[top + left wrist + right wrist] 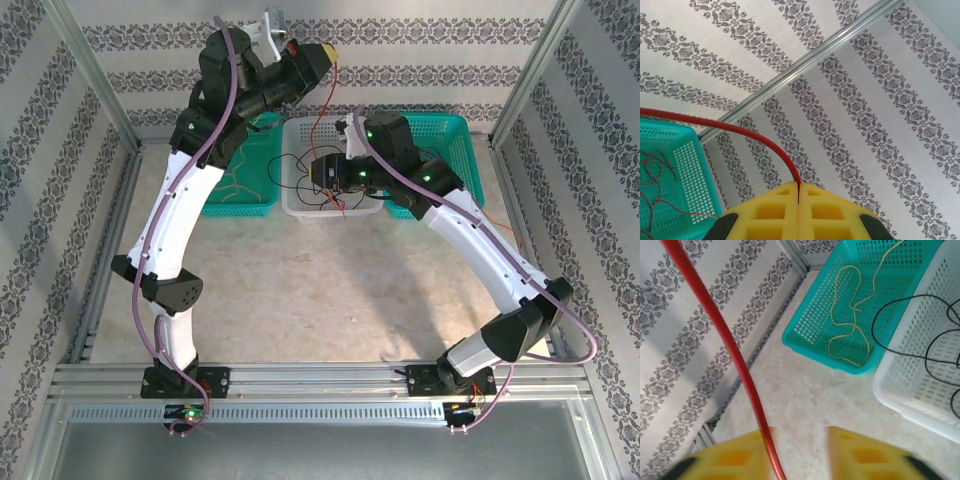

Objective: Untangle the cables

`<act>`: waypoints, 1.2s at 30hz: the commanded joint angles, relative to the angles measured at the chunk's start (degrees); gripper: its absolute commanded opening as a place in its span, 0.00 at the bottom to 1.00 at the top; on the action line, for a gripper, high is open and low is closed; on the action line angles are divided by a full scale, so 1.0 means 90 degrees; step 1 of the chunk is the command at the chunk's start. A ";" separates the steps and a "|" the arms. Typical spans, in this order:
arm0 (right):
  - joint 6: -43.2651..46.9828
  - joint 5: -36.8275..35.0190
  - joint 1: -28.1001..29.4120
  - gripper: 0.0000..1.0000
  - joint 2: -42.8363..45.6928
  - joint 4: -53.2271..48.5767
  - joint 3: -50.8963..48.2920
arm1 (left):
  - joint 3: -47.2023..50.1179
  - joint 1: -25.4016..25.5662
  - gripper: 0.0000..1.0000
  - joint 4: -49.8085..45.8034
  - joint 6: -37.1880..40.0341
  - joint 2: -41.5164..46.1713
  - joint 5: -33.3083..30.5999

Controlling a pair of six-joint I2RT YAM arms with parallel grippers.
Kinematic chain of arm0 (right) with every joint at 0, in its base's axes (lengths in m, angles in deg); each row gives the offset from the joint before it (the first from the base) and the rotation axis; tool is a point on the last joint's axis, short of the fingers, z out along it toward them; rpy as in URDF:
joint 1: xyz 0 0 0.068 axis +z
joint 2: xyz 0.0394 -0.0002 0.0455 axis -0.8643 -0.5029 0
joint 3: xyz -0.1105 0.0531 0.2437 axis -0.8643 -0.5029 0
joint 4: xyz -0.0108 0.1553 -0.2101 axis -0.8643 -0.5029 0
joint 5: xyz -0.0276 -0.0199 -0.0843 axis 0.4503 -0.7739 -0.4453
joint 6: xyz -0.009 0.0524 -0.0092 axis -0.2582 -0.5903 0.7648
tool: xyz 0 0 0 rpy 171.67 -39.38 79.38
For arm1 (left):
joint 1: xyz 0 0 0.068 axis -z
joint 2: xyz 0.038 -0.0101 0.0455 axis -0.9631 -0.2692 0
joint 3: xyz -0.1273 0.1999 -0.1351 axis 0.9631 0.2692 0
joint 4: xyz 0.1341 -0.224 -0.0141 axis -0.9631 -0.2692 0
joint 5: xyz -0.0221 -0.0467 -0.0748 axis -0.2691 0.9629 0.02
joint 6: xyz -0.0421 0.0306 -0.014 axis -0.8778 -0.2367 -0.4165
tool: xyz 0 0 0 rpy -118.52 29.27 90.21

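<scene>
My left gripper (328,52) is raised high near the back wall, and its yellow pads (780,210) are shut on a red cable (740,131). That cable (322,110) hangs down to the white basket (300,205), which holds tangled black cables (290,165). My right gripper (314,180) hovers over this basket. Its pads (740,452) stand apart, with the red cable (735,355) running against the inner edge of the left pad. A yellow cable (850,325) lies in the left teal basket (805,337).
A second teal basket (460,145) stands right of the white one. Thin red wires (655,172) lie in a teal basket (690,165). Aluminium frame posts (95,70) and patterned walls close in the table (320,300).
</scene>
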 commanded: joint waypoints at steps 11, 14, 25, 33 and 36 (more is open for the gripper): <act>0.0054 -0.0476 -0.1003 0.00 0.0058 -0.0573 0.1302 | 0.3006 -0.0584 0.51 0.0737 0.0394 0.1280 -0.0915; 0.0006 -0.0606 -0.1659 0.00 -0.0173 -0.0952 0.2023 | 0.4595 -0.0844 0.60 0.1298 0.0627 0.1833 -0.1409; 0.0108 -0.1311 -0.3524 0.00 -0.2270 -0.2308 0.4201 | 0.6074 -0.1798 0.63 0.1219 0.1328 0.1260 -0.1941; 0.0159 -0.1433 -0.3920 0.12 -0.3529 -0.2448 0.4261 | 0.6408 -0.1868 0.57 0.1837 0.1590 0.0123 -0.1701; 0.0112 -0.1640 -0.3954 0.55 -0.3708 -0.2748 0.4207 | 0.6435 -0.1871 0.54 0.1970 0.1513 -0.0167 -0.1491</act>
